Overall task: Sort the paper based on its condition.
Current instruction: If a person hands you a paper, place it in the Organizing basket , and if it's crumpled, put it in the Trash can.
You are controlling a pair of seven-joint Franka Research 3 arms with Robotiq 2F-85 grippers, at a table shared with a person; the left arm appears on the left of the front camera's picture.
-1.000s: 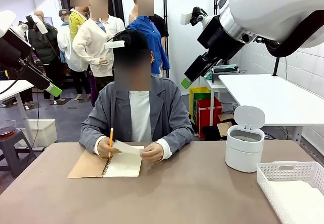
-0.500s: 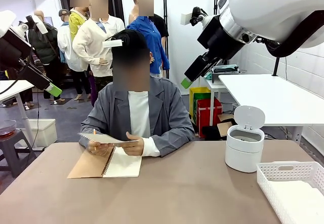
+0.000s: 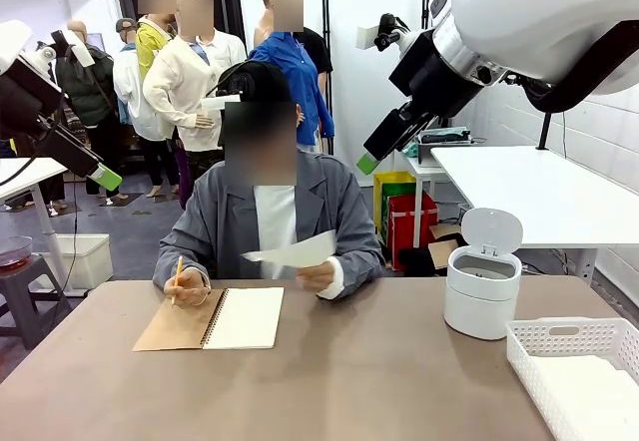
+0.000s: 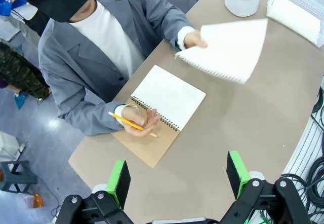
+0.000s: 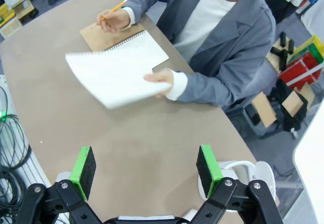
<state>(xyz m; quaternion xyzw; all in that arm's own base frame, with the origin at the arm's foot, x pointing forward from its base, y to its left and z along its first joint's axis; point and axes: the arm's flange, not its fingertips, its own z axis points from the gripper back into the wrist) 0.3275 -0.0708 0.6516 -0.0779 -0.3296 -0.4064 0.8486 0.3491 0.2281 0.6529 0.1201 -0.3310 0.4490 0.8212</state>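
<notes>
- The sheet (image 3: 292, 252) is in the air at the middle of the front view, above the bench (image 3: 349, 381). A person's hand (image 3: 316, 275) pinches it at its right end. To us it looks flat and smooth.
- The other hand (image 3: 186, 285) holds a pencil (image 3: 178, 279) at the left edge of the open notebook (image 3: 240, 318), left of centre on the bench.
- The left claw (image 4: 177, 176) is spread wide with nothing between its pads, high over the bench. The right claw (image 5: 146, 169) is spread just as wide and is empty too.
- We judge that the step in hand is taking the sheet from the person.
- A smooth sheet probably belongs in the basket (image 3: 559, 333) at the lower right, where a flat white layer already lies. The open bin (image 3: 482, 291) beside it likely takes wads.
- The basket is on the right arm's side, so we would use the right claw.
- We should come at the sheet's free end, well away from the fingers, with one pad above the paper and one below.
- We close gently on a margin and wait for the person to let go, without tugging.
- Thin paper will likely droop and fold, so we carry it slowly and lay it into the basket rather than drop it.
</notes>
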